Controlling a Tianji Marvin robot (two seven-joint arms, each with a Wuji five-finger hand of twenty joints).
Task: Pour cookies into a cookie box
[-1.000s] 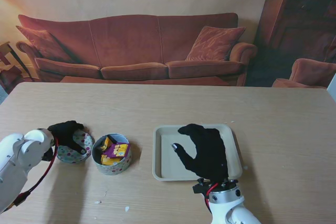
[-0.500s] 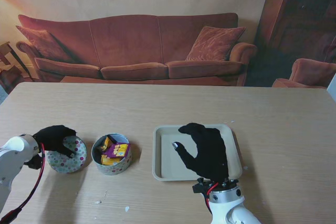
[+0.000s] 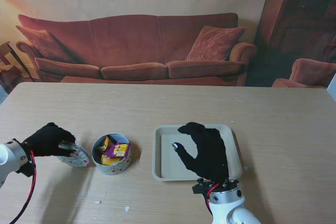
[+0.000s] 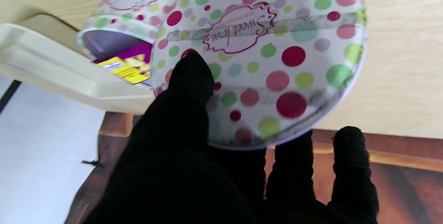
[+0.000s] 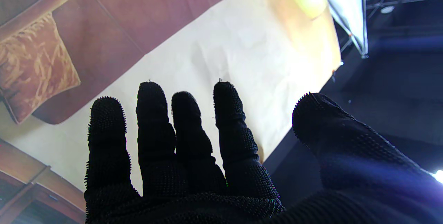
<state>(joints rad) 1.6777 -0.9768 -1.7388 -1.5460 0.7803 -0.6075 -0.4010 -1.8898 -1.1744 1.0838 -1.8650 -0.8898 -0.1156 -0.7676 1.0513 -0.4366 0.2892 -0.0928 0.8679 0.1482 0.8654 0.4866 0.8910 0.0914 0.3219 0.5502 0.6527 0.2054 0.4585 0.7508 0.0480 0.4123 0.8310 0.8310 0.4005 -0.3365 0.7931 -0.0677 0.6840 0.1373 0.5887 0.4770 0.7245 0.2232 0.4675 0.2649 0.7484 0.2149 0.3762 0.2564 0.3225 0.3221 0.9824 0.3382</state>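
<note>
A living room is showing here, or a staged one. A red sofa [image 3: 136, 48] with a cushion [image 3: 214, 43] is sitting behind the wooden surface [image 3: 168, 103], beside a dark wooden cabinet [image 3: 302, 22].

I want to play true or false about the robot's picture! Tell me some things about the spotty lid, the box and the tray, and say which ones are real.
1. The left hand holds the spotty lid. True.
2. The cookie box is shut. False: it stands open, with packets inside.
3. The tray is full of cookies. False: none show on its bare part.
4. The right hand is open above the tray. True.
5. The box stands to the left of the tray. True.
</note>
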